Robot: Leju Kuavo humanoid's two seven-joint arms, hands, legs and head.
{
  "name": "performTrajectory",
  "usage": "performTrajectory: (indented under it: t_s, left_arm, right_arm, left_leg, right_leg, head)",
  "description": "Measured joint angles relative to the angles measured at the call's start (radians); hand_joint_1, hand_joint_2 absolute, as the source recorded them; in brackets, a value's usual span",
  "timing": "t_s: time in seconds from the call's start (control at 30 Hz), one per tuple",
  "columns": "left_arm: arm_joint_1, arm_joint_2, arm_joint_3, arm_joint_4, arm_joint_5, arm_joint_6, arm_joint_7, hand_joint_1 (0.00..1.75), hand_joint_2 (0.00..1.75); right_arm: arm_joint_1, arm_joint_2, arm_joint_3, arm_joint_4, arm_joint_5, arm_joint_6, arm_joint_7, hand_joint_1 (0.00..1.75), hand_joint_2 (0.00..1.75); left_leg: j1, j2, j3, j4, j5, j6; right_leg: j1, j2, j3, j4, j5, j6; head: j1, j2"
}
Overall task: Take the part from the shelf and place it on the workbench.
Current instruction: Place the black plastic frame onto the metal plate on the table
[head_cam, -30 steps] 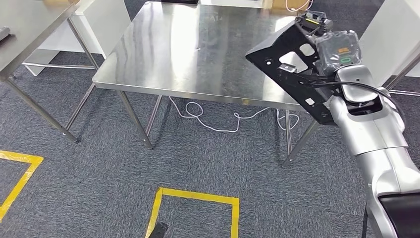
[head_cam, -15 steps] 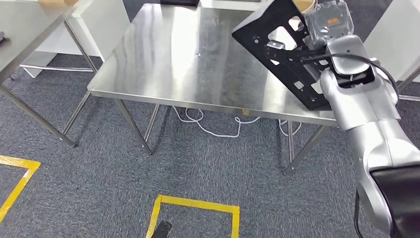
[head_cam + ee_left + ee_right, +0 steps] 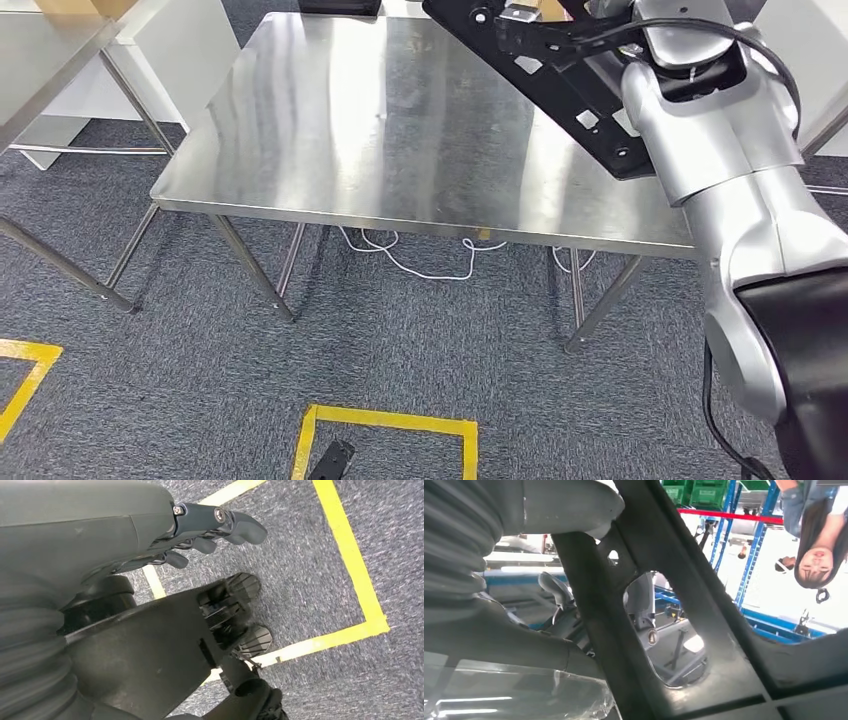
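The part (image 3: 555,92) is a flat black panel with several cut-outs. My right hand holds it tilted above the far right of the steel workbench (image 3: 380,130), and its lower corner hangs near the bench's right side. In the right wrist view, my right hand (image 3: 549,510) lies against the panel's black ribs (image 3: 674,580), thumb over the top. My silver right arm (image 3: 730,170) reaches up along the right edge of the head view. My left hand (image 3: 200,530) hangs over the carpet with its fingers loosely apart and nothing in them.
A second steel table (image 3: 40,60) and a white cabinet (image 3: 190,60) stand to the left. A white cable (image 3: 420,265) lies under the workbench. Yellow tape squares (image 3: 390,420) mark the grey carpet. Beyond the part are a person (image 3: 814,545) and blue racks (image 3: 744,555).
The whole view has shifted as I closed in on the workbench. My right arm has carried the part up and leftward, from beside the bench's right edge to above its surface.
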Motion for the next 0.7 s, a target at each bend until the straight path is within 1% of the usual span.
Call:
performTrajectory:
  t_s: [0.03,0.07,0.1,0.13,0.17,0.23,0.27,0.3,0.33,0.37,0.4,0.43,0.47,0.5,0.53,0.6,0.63,0.67,0.7]
  left_arm:
    - [-0.001,-0.001,-0.001,0.000,0.002,0.001,0.002,0.00,1.75]
    - [-0.002,-0.002,-0.002,0.000,0.005,0.002,0.004,0.00,1.75]
    - [-0.004,-0.003,-0.003,-0.001,0.010,0.003,0.004,0.00,1.75]
    - [-0.006,-0.004,-0.005,-0.001,0.014,0.003,0.003,0.00,1.75]
    - [-0.008,-0.005,-0.008,-0.001,0.019,0.002,0.002,0.00,1.75]
    - [-0.011,-0.006,-0.014,-0.001,0.029,-0.001,0.000,0.00,1.75]
    - [-0.011,-0.006,-0.015,-0.001,0.033,-0.004,-0.003,0.00,1.75]
    - [-0.010,-0.007,-0.017,-0.001,0.037,-0.005,-0.008,0.00,1.75]
    - [-0.009,-0.008,-0.018,-0.001,0.039,-0.004,-0.014,0.00,1.75]
    - [-0.009,-0.010,-0.019,-0.001,0.039,-0.001,-0.021,0.00,1.75]
    - [-0.009,-0.012,-0.020,-0.001,0.040,0.002,-0.026,0.00,1.75]
    - [-0.009,-0.014,-0.021,-0.001,0.040,0.006,-0.029,0.00,1.75]
    - [-0.009,-0.017,-0.023,-0.001,0.040,0.008,-0.030,0.00,1.75]
    - [-0.008,-0.018,-0.024,-0.001,0.041,0.010,-0.030,0.00,1.75]
    - [-0.007,-0.020,-0.025,-0.001,0.041,0.011,-0.031,0.00,1.75]
    - [-0.006,-0.022,-0.026,-0.002,0.045,0.012,-0.030,0.00,1.75]
    - [-0.006,-0.023,-0.026,-0.003,0.049,0.013,-0.029,0.00,1.75]
    - [-0.006,-0.023,-0.026,-0.003,0.053,0.013,-0.026,0.00,1.75]
    - [-0.006,-0.022,-0.026,-0.003,0.056,0.014,-0.024,0.00,1.75]
  right_arm:
    - [-0.011,0.007,0.001,0.008,0.003,0.002,0.001,1.57,1.75]
    - [-0.020,0.014,0.002,0.017,0.005,0.001,0.001,1.57,1.75]
    - [-0.028,0.022,0.003,0.029,0.007,-0.003,0.000,1.57,1.75]
    - [-0.037,0.030,0.005,0.044,0.007,-0.008,-0.001,1.57,1.75]
    - [-0.043,0.038,0.008,0.062,0.008,-0.013,-0.003,1.57,1.75]
    - [-0.045,0.053,0.015,0.101,0.008,-0.023,-0.006,1.57,1.75]
    - [-0.041,0.058,0.019,0.120,0.008,-0.027,-0.006,1.57,1.75]
    - [-0.038,0.064,0.022,0.138,0.009,-0.031,-0.006,1.57,1.75]
    - [-0.035,0.069,0.025,0.154,0.011,-0.035,-0.006,1.57,1.75]
    - [-0.034,0.075,0.027,0.167,0.012,-0.040,-0.006,1.57,1.75]
    - [-0.034,0.079,0.029,0.178,0.014,-0.045,-0.006,1.57,1.75]
    - [-0.035,0.084,0.032,0.187,0.015,-0.050,-0.006,1.57,1.75]
    - [-0.036,0.087,0.034,0.196,0.015,-0.053,-0.006,1.57,1.75]
    - [-0.036,0.091,0.036,0.203,0.015,-0.056,-0.006,1.57,1.75]
    - [-0.037,0.093,0.037,0.209,0.015,-0.056,-0.006,1.57,1.75]
    - [-0.038,0.096,0.039,0.218,0.015,-0.057,-0.006,1.57,1.75]
    - [-0.039,0.099,0.039,0.222,0.014,-0.059,-0.006,1.57,1.75]
    - [-0.039,0.102,0.040,0.225,0.013,-0.060,-0.006,1.57,1.75]
    - [-0.040,0.106,0.041,0.230,0.011,-0.063,-0.007,1.57,1.75]
  left_leg:
    - [-0.002,-0.001,0.008,-0.006,-0.003,0.002]
    - [0.001,0.000,0.019,-0.015,-0.002,0.004]
    - [0.002,0.001,0.028,-0.024,0.000,0.005]
    - [0.004,0.003,0.037,-0.033,0.002,0.007]
    - [0.005,0.004,0.045,-0.039,0.002,0.010]
    - [0.000,0.003,0.050,-0.039,-0.001,0.016]
    - [-0.002,0.001,0.052,-0.039,-0.003,0.017]
    - [-0.004,-0.001,0.053,-0.038,-0.004,0.018]
    - [-0.005,-0.004,0.055,-0.036,-0.006,0.017]
    - [-0.006,-0.006,0.057,-0.033,-0.009,0.015]
    - [-0.007,-0.007,0.058,-0.029,-0.014,0.013]
    - [-0.009,-0.008,0.058,-0.023,-0.019,0.009]
    - [-0.011,-0.008,0.057,-0.018,-0.024,0.005]
    - [-0.012,-0.008,0.055,-0.015,-0.027,0.002]
    - [-0.012,-0.007,0.054,-0.013,-0.028,-0.001]
    - [-0.011,-0.006,0.050,-0.004,-0.037,-0.010]
    - [-0.008,-0.005,0.040,0.020,-0.053,-0.017]
    - [-0.004,-0.005,0.021,0.063,-0.077,-0.025]
    - [0.001,-0.004,-0.010,0.128,-0.107,-0.033]
  right_leg:
    - [0.002,0.000,0.003,-0.004,-0.001,0.004]
    - [0.005,-0.001,0.003,-0.005,-0.004,0.009]
    - [0.008,-0.003,0.002,0.004,-0.011,0.011]
    - [0.011,-0.004,-0.010,0.031,-0.024,0.011]
    - [0.012,-0.006,-0.034,0.082,-0.046,0.007]
    - [0.012,-0.008,-0.107,0.222,-0.094,0.000]
    - [0.012,-0.008,-0.138,0.273,-0.105,0.002]
    - [0.012,-0.008,-0.152,0.288,-0.101,0.007]
    - [0.012,-0.008,-0.145,0.260,-0.079,0.015]
    - [0.012,-0.009,-0.118,0.193,-0.045,0.023]
    - [0.012,-0.012,-0.086,0.116,-0.012,0.027]
    - [0.014,-0.014,-0.054,0.051,0.014,0.027]
    - [0.016,-0.016,-0.034,0.011,0.029,0.022]
    - [0.018,-0.016,-0.028,-0.002,0.032,0.015]
    - [0.020,-0.015,-0.025,-0.003,0.033,0.010]
    - [0.010,-0.013,-0.021,-0.007,0.033,-0.001]
    - [0.005,-0.013,-0.017,-0.009,0.033,-0.006]
    - [0.001,-0.012,-0.013,-0.010,0.032,-0.010]
    - [0.001,-0.012,-0.010,-0.010,0.030,-0.013]
  head:
    - [-0.002,0.000]
    - [-0.003,0.000]
    - [-0.002,0.000]
    - [-0.001,0.000]
    - [-0.001,0.000]
    - [0.000,0.000]
    - [0.000,0.000]
    - [0.000,0.000]
    - [0.000,0.000]
    - [0.000,0.000]
    - [0.000,0.000]
    - [0.000,0.000]
    - [-0.001,0.000]
    - [-0.001,0.000]
    - [-0.002,0.000]
    - [-0.001,0.000]
    - [-0.003,0.000]
    - [-0.004,0.000]
    - [-0.007,0.000]
